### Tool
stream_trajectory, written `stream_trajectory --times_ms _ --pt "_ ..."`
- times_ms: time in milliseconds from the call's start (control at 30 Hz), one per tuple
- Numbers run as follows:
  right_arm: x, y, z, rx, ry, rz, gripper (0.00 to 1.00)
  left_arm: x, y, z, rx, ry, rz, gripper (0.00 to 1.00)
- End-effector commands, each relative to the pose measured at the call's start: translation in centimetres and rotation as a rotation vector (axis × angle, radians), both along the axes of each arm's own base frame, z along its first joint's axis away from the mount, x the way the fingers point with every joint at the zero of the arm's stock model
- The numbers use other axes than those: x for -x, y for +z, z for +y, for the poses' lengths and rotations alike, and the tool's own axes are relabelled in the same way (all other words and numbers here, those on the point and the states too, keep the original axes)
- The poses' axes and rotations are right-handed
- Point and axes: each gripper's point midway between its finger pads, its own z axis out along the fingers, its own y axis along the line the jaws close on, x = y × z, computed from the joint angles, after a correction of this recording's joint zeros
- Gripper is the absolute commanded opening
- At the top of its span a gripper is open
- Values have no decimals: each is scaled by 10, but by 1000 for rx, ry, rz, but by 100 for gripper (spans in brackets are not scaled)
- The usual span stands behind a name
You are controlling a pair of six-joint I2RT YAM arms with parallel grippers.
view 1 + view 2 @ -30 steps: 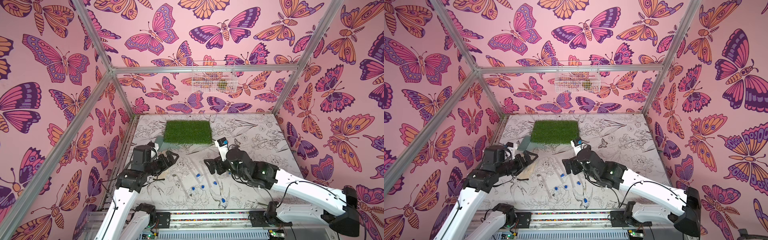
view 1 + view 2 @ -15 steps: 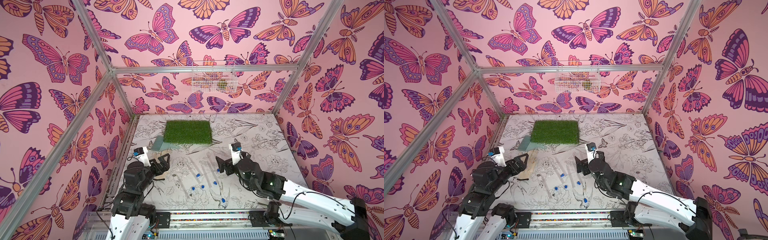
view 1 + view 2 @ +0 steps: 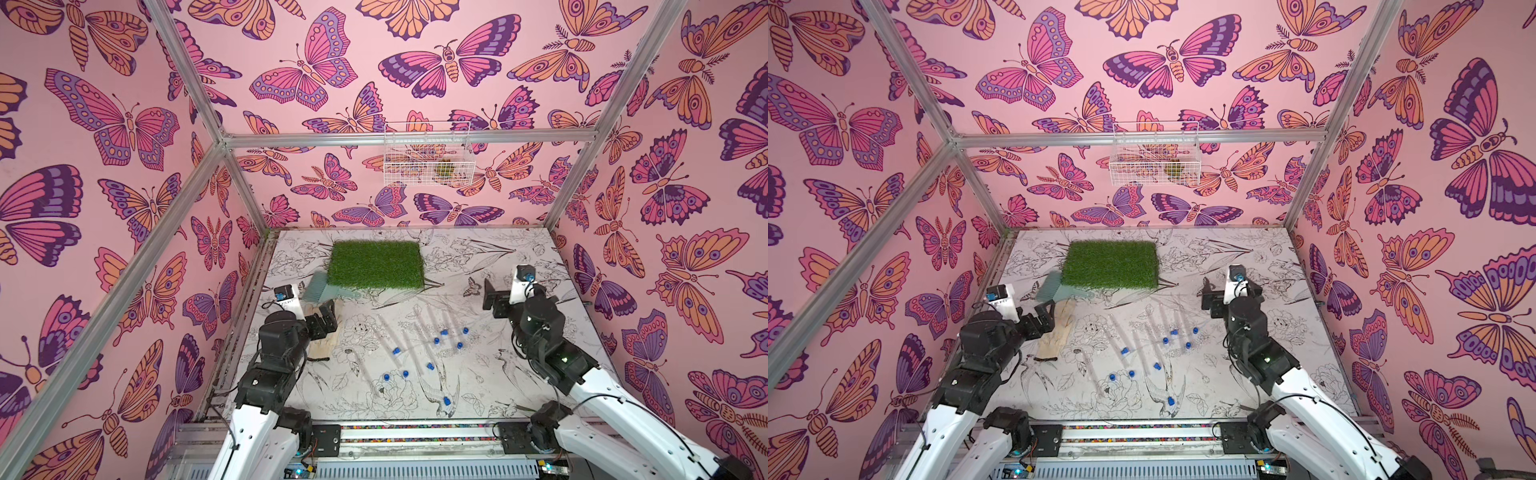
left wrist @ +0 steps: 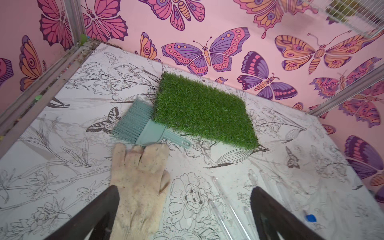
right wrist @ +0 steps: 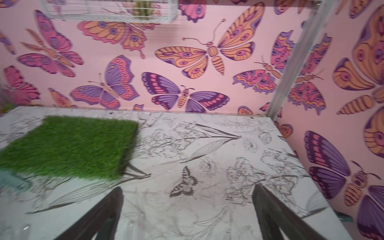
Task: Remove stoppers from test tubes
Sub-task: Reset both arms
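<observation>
Between the left hand (image 3: pixel 326 319) and right hand (image 3: pixel 494 297), both spread, slim clear round-ended test tubes (image 3: pixel 419 337) lie among stubby bright blue plastic stoppers (image 3: pixel 436 340) on the flower-printed counter (image 3: pixel 519 374)

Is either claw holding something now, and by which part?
Nothing is held: the left claw and the right claw both stand open and empty.

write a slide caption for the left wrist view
Open left tool over a beige glove, teal brush beside the grass mat, clear test tubes lying nearby.
</observation>
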Motion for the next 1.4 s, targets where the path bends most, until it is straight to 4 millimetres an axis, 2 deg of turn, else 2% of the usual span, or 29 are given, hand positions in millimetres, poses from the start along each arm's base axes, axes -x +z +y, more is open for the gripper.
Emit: stream_trajectory --times_ms 0,133,333,500,733,1067,1200,1367 --pt "-16 -19 -41 -73 -79 55 99 -14 9 17 -163 47 -77 100" --pt "-29 -39 -84 -33 -156 105 99 -26 7 22 -248 61 -100 100" --pt "-43 -81 -107 -72 -188 181 99 -48 -13 22 -316 57 -45 100" --pt "-51 -106 -107 -99 -196 212 99 -64 -26 24 -348 63 -33 100" --pt "-63 -125 -105 -114 -181 243 99 -83 -41 28 -341 72 -19 100" --pt "-75 -129 -103 -137 -124 267 99 -104 -75 35 -311 61 2 100" --pt "-76 -131 -103 -139 -117 272 99 -105 -86 38 -293 54 12 100" --pt "-76 -131 -101 -143 -103 273 99 -104 -90 36 -282 32 -10 100"
